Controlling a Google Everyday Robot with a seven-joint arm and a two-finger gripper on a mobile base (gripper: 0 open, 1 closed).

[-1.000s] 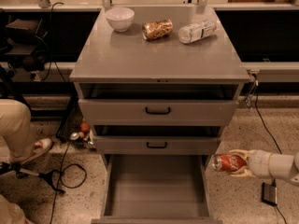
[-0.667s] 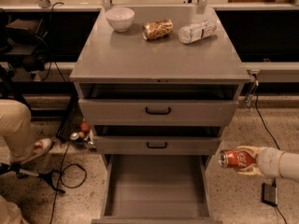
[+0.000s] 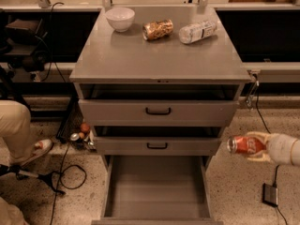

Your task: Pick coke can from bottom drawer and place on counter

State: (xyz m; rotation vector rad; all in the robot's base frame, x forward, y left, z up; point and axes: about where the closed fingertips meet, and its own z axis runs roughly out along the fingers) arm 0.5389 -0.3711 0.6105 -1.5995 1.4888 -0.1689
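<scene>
The coke can (image 3: 245, 145) is red with a silver end and lies sideways in my gripper (image 3: 259, 146), which is shut on it. The gripper and its white arm reach in from the right edge, to the right of the cabinet at the height of the middle drawer. The bottom drawer (image 3: 157, 187) is pulled open and its grey floor is bare. The counter (image 3: 159, 55) is the flat grey top of the cabinet, above and to the left of the can.
On the counter's back edge stand a white bowl (image 3: 120, 18), a tan-gold can (image 3: 157, 29) and a clear plastic bottle (image 3: 198, 31) lying down. Two upper drawers with black handles are slightly open. A person's leg and shoe (image 3: 28, 144) are at left; cables lie on the floor.
My gripper has carried the coke can upward and slightly right, out beside the cabinet. The drawer and counter items have not moved.
</scene>
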